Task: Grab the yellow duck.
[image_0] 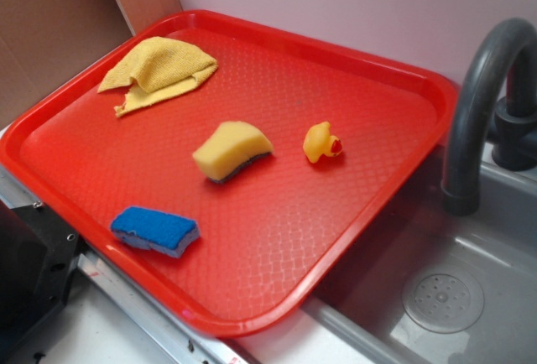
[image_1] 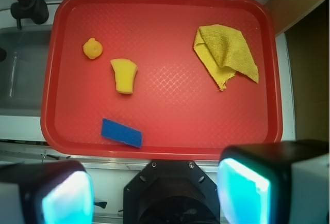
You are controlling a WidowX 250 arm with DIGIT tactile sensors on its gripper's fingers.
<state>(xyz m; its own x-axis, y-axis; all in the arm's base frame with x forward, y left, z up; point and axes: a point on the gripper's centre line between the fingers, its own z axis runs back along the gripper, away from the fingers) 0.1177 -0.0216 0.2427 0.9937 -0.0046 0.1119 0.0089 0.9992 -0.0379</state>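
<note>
We're at the start: nothing grabbed yet, approach not begun. Our tool (image_1: 154,193) sits high above the near edge of the tray (image_1: 165,146), pads (image_1: 67,195) wide apart w/ nothing btwn them; in the wrist view they frame the bottom of the pic, well clear of everything.

The duck (image_0: 322,143) lies tipped over on the tray, on the side toward the sink (image_0: 436,297), roughly mid-way along that edge and a bit in from the rim. In the wrist view the duck (image_1: 93,48) shows as a small round yellow blob in the tray's far-left part. Beak points toward the sink side.

Next move, as we judge it: travel across the tray toward the sink-side edge, centre over the duck, then drop w/ pads apart and close on the body. It's small & rounded, so centring matters; off-centre squeeze prob pops it sideways.

Room: the yellow sponge (image_0: 232,151) is the nearest neighbour, near the duck but apart, gap btwn them clear. Blue sponge (image_0: 156,231) lies near the tray's near edge, cloth (image_0: 159,70) at the far corner away from the sink, both well apart from the duck. Open tray floor all round the duck. Watch pts: the raised tray rim on the sink side, and the faucet (image_0: 487,104) arching up just beyond that edge. Coming straight down avoids both; a sideways sweep could nudge the yellow sponge.
</note>
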